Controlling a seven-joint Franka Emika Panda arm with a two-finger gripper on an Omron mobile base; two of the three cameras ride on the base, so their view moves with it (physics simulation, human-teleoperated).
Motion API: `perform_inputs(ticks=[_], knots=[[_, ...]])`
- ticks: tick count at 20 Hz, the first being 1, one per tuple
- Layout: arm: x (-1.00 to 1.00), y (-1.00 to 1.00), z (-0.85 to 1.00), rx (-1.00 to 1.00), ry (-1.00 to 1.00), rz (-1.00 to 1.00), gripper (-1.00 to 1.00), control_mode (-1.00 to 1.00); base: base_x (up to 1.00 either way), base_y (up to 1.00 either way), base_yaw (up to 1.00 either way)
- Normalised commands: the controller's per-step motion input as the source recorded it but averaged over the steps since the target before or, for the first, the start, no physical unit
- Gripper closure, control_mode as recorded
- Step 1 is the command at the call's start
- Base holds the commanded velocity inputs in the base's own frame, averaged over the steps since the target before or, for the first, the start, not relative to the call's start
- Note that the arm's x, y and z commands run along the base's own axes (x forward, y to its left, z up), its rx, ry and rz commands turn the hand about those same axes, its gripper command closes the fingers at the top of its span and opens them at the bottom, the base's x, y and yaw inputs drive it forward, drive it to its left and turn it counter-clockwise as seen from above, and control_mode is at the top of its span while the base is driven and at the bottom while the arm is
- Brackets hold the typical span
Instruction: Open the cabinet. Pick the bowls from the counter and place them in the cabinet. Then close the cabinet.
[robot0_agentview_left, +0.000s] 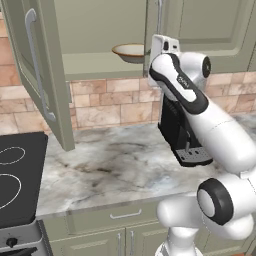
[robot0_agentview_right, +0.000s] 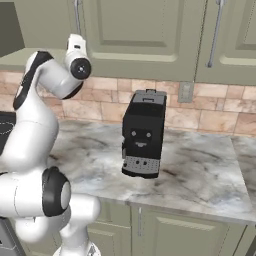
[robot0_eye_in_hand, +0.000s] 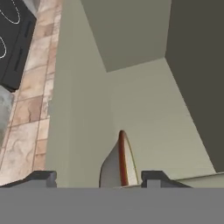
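Note:
The cabinet (robot0_agentview_left: 95, 30) has its left door (robot0_agentview_left: 42, 70) swung wide open, showing the pale shelf (robot0_agentview_left: 95, 64). A shallow tan bowl (robot0_agentview_left: 129, 51) with a brown rim rests on that shelf at its right end. My hand (robot0_agentview_left: 162, 46) is raised to shelf height just right of the bowl. In the hand view the bowl (robot0_eye_in_hand: 119, 164) stands edge-on between the fingertips (robot0_eye_in_hand: 41, 177), closer to the right one. My gripper (robot0_eye_in_hand: 98, 177) is open, with a gap on both sides of the rim. The marble counter (robot0_agentview_left: 110, 165) lies below.
A black coffee machine (robot0_agentview_left: 182, 135) stands on the counter under my arm, near the brick wall. The black stovetop (robot0_agentview_left: 15, 175) sits at the left. Closed olive wall cabinet doors (robot0_agentview_right: 145, 35) with bar handles hang to the right. Lower drawers (robot0_agentview_left: 125, 215) line the counter front.

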Motion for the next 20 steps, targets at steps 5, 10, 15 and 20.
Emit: perform_inputs(ticks=[5, 10, 15, 20], knots=[[-0.59, 0.00, 0.31, 0.00, -0.03, -0.05, -1.00, -1.00, 0.00, 0.00, 0.00], [-1.00, 0.15, 0.20, -0.03, -0.18, -0.03, -1.00, -1.00, 0.00, 0.00, 0.00], [-1.00, 0.62, 0.00, -0.12, -0.15, -0.10, -1.00, -1.00, 0.00, 0.00, 0.00], [-0.94, 0.35, 0.16, -0.16, 0.16, -0.25, -1.00, -1.00, 0.00, 0.00, 0.00]])
